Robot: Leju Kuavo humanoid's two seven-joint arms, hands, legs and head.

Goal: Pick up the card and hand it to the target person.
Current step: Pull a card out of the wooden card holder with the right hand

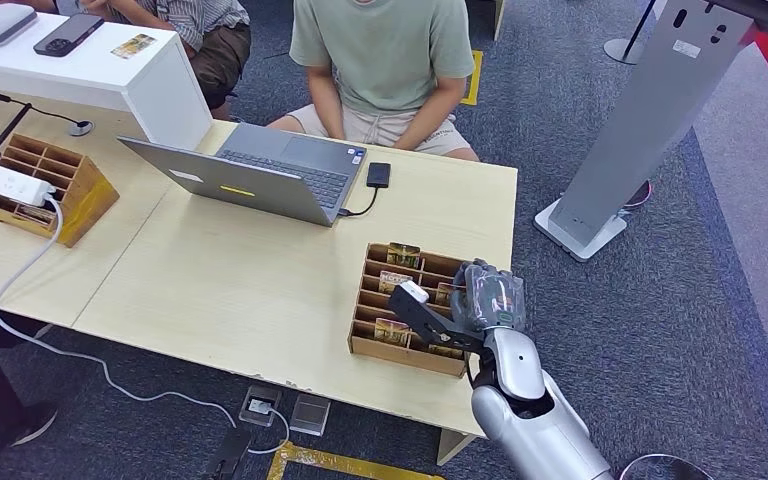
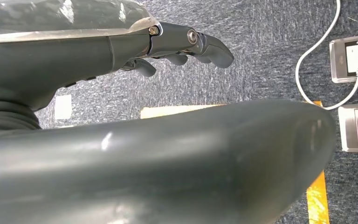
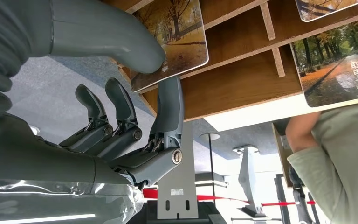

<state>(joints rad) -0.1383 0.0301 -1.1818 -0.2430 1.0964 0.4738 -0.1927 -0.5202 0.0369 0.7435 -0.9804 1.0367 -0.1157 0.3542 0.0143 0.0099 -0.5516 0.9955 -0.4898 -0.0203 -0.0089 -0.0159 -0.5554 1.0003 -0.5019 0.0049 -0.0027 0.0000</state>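
My right hand [image 1: 487,300] reaches into the right side of a wooden divided card box [image 1: 405,358] at the table's near right corner. In the right wrist view the thumb [image 3: 121,42] and a finger [image 3: 170,107] pinch an autumn-tree card [image 3: 179,32] that stands in a compartment. More cards [image 3: 340,65] sit in neighbouring slots. A person in a green shirt [image 1: 380,60] sits behind the table, facing me. My left hand [image 2: 98,51] hangs over grey carpet, its fingers [image 2: 209,46] loosely extended and holding nothing.
An open laptop [image 1: 260,175] and a black device [image 1: 378,174] lie between the box and the person. A second wooden box [image 1: 50,185] with a white power strip [image 1: 0,178] sits at the left. A grey metal stand [image 1: 650,110] rises to the right of the table.
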